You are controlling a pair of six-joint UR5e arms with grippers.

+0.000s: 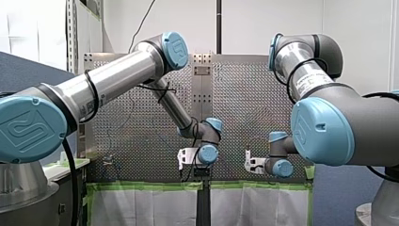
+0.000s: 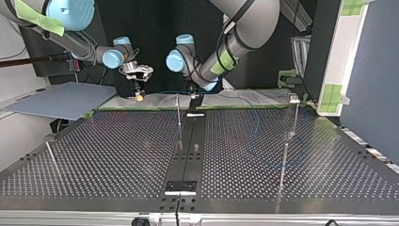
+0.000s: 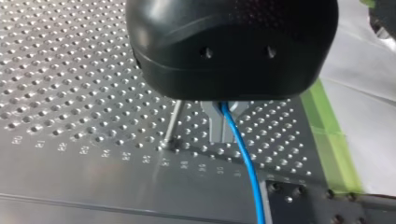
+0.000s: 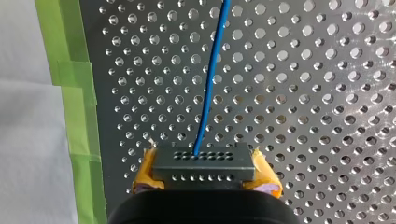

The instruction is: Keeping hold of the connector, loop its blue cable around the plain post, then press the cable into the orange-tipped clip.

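Clamped tight in my right gripper (image 4: 203,179), between its yellow pads (image 4: 145,173): dark connector (image 4: 203,161) with rows of tiny holes. Out of its front, blue cable (image 4: 210,79), straight ahead over the table (image 4: 317,93) full of holes. Beside the gripper, the table's edge with green tape (image 4: 77,107), then white sheet (image 4: 28,149) past it. Wide open table on the other side. Under my left gripper (image 3: 223,133), blue cable running out over the table. Open or closed there: cannot tell. Just beside it, thin post (image 3: 172,122), upright, apart from the cable. Green tape and table edge near there. Seen from across the table: both grippers at its far edge, wide table in front.
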